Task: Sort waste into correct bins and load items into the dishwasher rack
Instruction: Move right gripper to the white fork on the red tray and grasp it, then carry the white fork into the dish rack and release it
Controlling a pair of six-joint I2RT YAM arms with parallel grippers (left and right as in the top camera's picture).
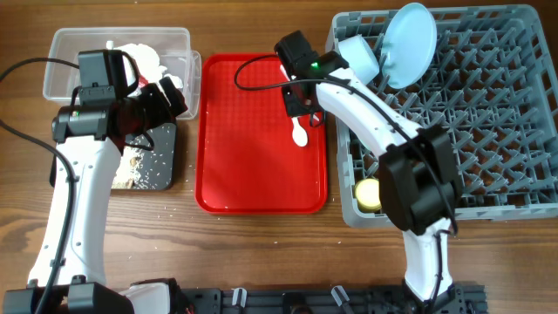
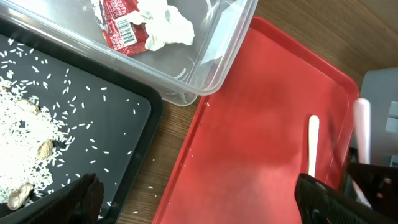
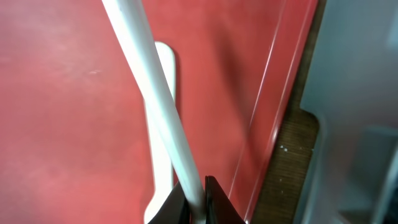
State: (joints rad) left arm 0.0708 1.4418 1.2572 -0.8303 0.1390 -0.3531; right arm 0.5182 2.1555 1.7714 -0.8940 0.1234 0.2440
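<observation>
White utensil handle point(image 3: 152, 87) shows pinched in right gripper point(image 3: 199, 202); left gripper point(image 2: 205, 199) gapes empty.

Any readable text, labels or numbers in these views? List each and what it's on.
Red wrapper in the clear tub: white print and a barcode, too blurred to read.
Red tray, black tray, dishwasher rack: no markings visible.

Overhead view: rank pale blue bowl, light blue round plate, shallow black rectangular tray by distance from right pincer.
1. Pale blue bowl, grey plastic rack's upper-left corner, nearest the right pincer.
2. Light blue round plate, standing right of that bowl.
3. Shallow black rectangular tray, far left, past the flat red tray.
</observation>
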